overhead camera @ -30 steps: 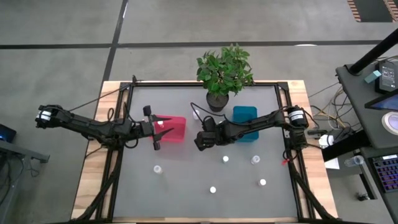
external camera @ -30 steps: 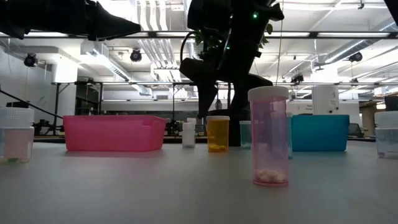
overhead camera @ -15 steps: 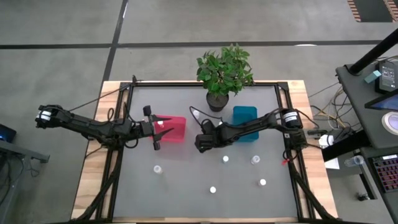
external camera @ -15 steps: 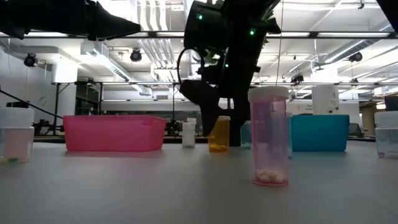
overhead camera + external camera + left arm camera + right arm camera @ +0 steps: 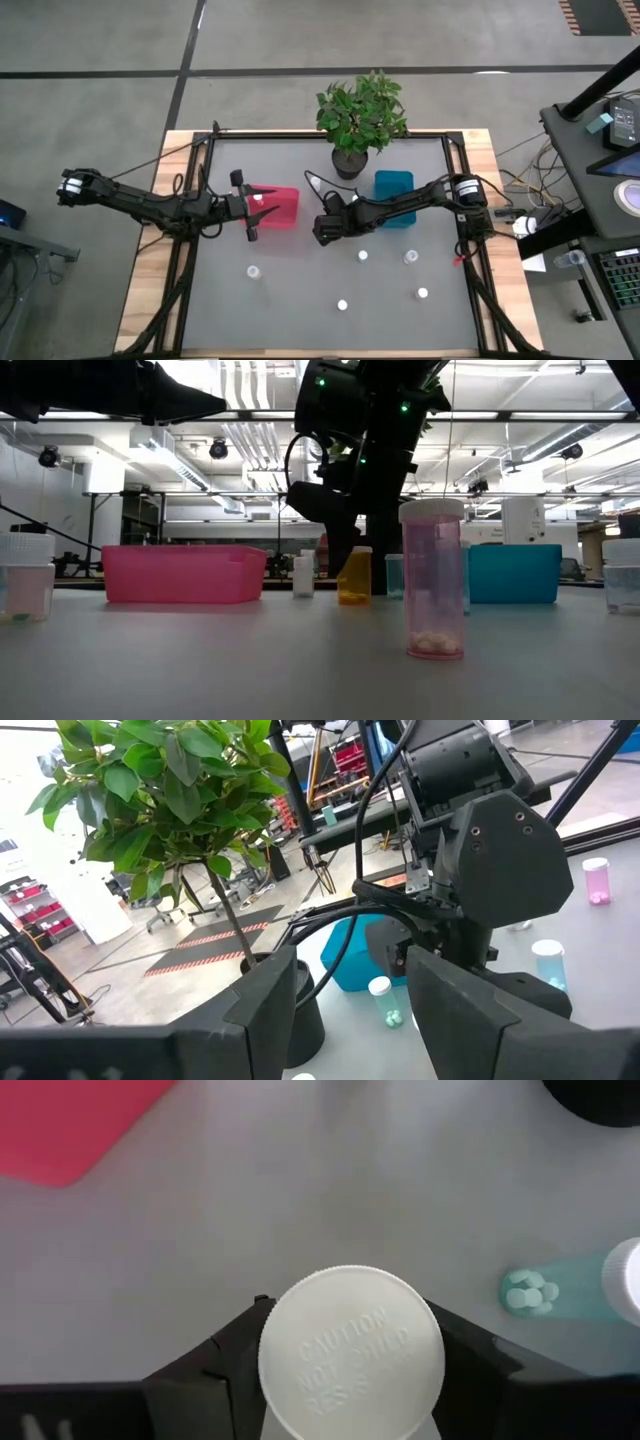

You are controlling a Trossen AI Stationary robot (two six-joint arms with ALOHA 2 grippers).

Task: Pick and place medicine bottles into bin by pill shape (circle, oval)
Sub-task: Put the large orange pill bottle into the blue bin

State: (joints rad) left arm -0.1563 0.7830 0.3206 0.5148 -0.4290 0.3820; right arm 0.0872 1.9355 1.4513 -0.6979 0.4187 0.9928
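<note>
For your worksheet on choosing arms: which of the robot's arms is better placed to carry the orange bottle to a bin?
The right. The right gripper is closed around the orange bottle, its white cap between the fingers. The left gripper hangs open by the red bin.

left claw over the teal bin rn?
No. In the high view the left claw sits by the red bin; the teal bin lies beside the right arm.

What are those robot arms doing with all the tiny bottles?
They're sorting pill bottles into bins. The right gripper, in the middle of the table, has its jaws closed on an orange bottle with a white cap. The left gripper waits by the red bin. The teal bin sits nearby; other bottles stand around.
</note>
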